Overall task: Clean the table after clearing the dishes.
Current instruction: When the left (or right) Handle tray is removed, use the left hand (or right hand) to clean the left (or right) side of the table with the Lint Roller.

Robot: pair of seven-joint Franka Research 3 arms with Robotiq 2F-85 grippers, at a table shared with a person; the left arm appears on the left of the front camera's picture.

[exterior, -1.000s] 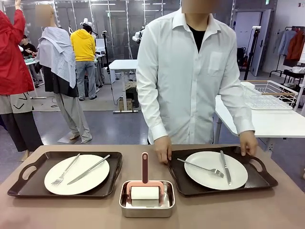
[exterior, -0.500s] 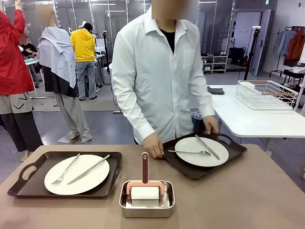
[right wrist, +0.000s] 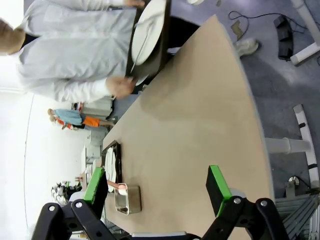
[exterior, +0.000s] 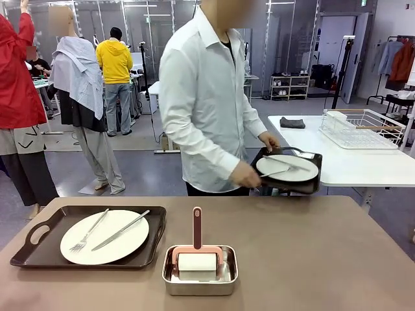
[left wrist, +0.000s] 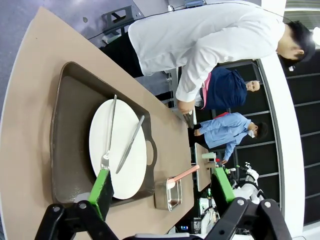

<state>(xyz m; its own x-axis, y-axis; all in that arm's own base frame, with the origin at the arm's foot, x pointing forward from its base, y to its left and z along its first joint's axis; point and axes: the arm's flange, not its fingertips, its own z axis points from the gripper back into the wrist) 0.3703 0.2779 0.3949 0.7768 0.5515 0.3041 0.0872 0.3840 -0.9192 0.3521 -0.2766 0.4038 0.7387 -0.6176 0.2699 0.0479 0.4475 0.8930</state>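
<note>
The taupe table (exterior: 311, 259) holds one dark brown tray (exterior: 65, 216) at its left, carrying a white plate (exterior: 126, 245) with a fork and knife. A person in a white shirt holds the other tray (exterior: 288, 186) in both hands, lifted off the table; its plate (exterior: 298, 173) and cutlery ride on it. My left gripper (left wrist: 162, 186) hangs open above the left tray (left wrist: 70, 115) and plate (left wrist: 135, 160). My right gripper (right wrist: 156, 186) is open over bare tabletop (right wrist: 200, 115), far from the held tray (right wrist: 159, 50).
A small steel pan (exterior: 175, 285) with a pink-handled lint roller (exterior: 197, 259) sits at the front middle. Behind the person's right stands a white table (exterior: 350, 165) with a wire rack (exterior: 360, 129). Other people stand far back left.
The person has lifted the right tray with its plate off the table and turned with it toward the white table. The left tray and the steel pan have not moved.
</note>
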